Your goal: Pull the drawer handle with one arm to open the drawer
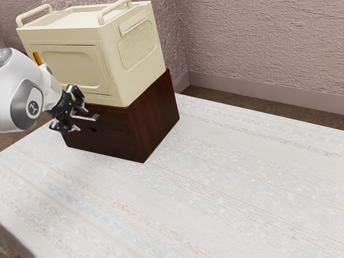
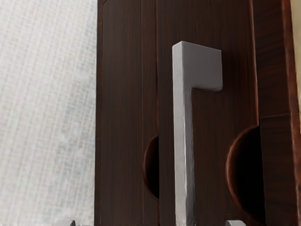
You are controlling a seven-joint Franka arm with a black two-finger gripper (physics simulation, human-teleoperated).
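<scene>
My gripper (image 1: 81, 119) is at the front of the dark wooden cabinet (image 1: 153, 115), its two fingers spread wide. The silver drawer handle (image 1: 90, 116) lies between the fingertips in the exterior view, with no grip on it from both sides. Seen from the hand, the silver bar of the handle (image 2: 180, 141) runs down between the tips of the open gripper (image 2: 150, 223), which show at the lower edge. Behind the handle is the upper drawer front (image 2: 211, 122); no clear opening shows around it. The handle's far end is hidden.
A cream box (image 1: 78, 67) with rail handles stands on top of the cabinet. The cabinet rests on a pale, streaked tabletop (image 1: 215, 183), which stretches toward the exterior view's right. A textured wall (image 1: 258, 43) rises behind.
</scene>
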